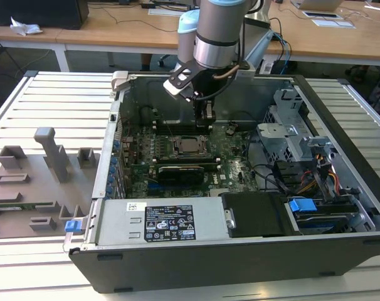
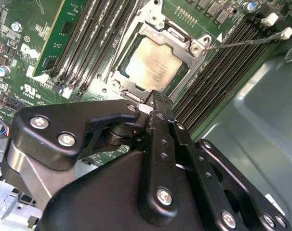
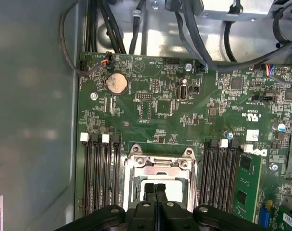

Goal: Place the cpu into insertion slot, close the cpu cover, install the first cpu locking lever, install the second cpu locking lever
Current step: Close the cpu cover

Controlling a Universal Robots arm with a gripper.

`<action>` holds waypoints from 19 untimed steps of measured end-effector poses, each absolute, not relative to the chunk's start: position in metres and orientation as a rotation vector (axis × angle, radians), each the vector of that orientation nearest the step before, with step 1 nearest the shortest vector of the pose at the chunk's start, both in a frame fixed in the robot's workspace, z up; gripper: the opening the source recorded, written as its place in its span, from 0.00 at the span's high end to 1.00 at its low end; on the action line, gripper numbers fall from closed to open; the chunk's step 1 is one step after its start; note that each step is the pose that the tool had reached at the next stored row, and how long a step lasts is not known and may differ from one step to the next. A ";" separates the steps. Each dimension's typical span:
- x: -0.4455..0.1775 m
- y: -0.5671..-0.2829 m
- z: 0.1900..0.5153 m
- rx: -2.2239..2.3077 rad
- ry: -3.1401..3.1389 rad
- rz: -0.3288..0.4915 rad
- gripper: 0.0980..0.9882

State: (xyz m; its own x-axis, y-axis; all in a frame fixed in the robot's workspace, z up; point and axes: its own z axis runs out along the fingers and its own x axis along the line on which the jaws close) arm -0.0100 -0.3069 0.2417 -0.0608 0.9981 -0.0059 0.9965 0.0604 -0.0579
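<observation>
Already one cpu (image 2: 153,65) fills one insertion slot (image 2: 120,77).

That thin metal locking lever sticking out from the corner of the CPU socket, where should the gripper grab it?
The locking lever is a thin straight rod reaching from the insertion slot out across the memory slots. It is probably best pinched near its free end, across its width, coming down from above, where nothing seems to crowd it.
</observation>
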 end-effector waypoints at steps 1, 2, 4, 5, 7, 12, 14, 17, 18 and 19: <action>-0.012 -0.307 0.242 -2.128 -2.261 0.072 0.99; -0.015 -0.307 0.241 -2.128 -2.261 0.072 0.99; -0.017 -0.307 0.241 -2.128 -2.261 0.072 0.99; -0.019 -0.307 0.240 -2.128 -2.261 0.072 0.99; -0.022 -0.307 0.239 -2.128 -2.261 0.072 0.99; -0.027 -0.307 0.237 -2.128 -2.261 0.072 0.99; -0.029 -0.307 0.236 -2.128 -2.261 0.072 0.99; -0.032 -0.307 0.235 -2.128 -2.261 0.072 0.99; -0.033 -0.307 0.234 -2.128 -2.261 0.072 0.99; -0.034 -0.307 0.234 -2.128 -2.261 0.072 0.99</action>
State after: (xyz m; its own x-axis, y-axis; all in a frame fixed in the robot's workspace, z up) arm -0.0339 -0.3069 0.2336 -0.0607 0.9981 -0.0059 0.9965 0.0603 -0.0579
